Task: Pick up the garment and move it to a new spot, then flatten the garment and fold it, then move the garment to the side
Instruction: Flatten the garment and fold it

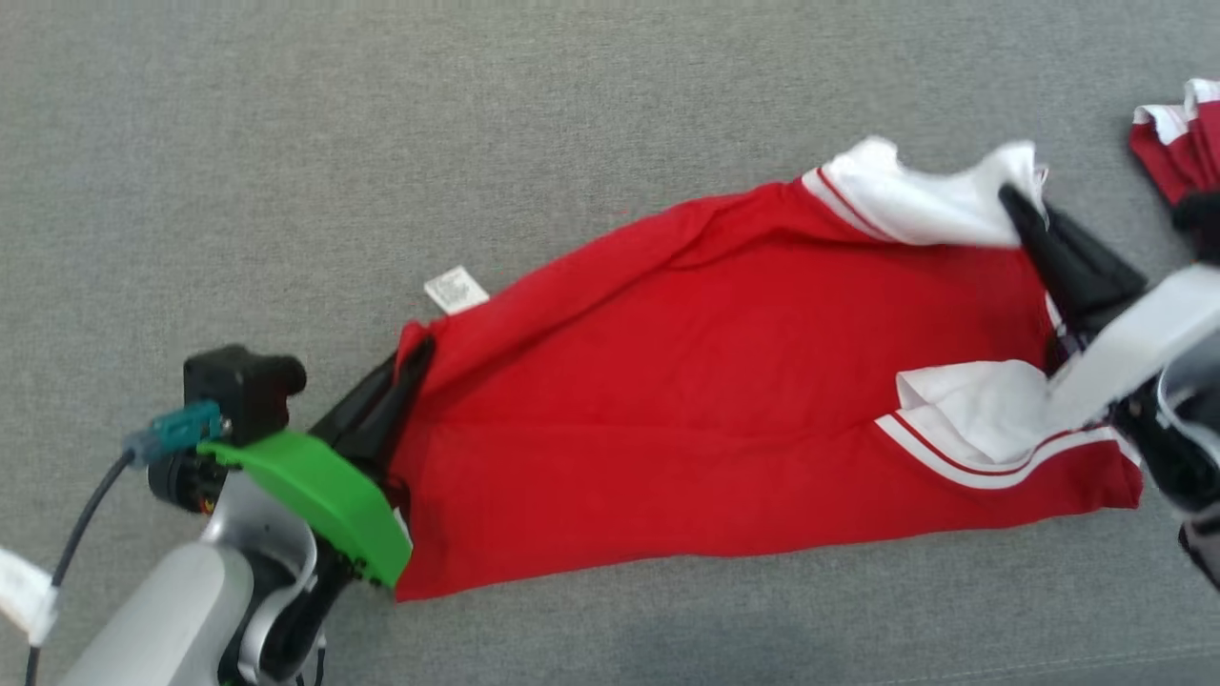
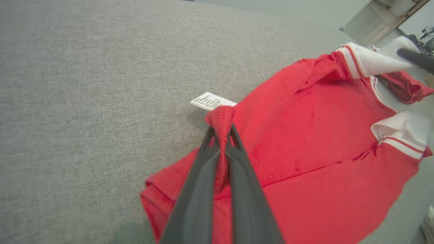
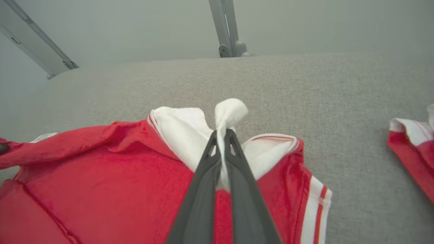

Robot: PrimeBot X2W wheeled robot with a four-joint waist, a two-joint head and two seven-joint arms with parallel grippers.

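- Now the red fabric garment with white striped trim [image 1: 724,400] lies stretched over the grey woven surface [image 1: 381,143], between the two grippers.
- Left gripper [image 2: 222,130] is clamped on a bunched red corner of it; a small white printed label [image 1: 456,289] lies just beyond its fingertips.
- Right gripper [image 3: 223,135] pinches a white fold at the opposite end, cloth poking past its tips.
- Another red-and-white cloth piece [image 1: 1177,143] sits apart, on the right gripper's outer side.
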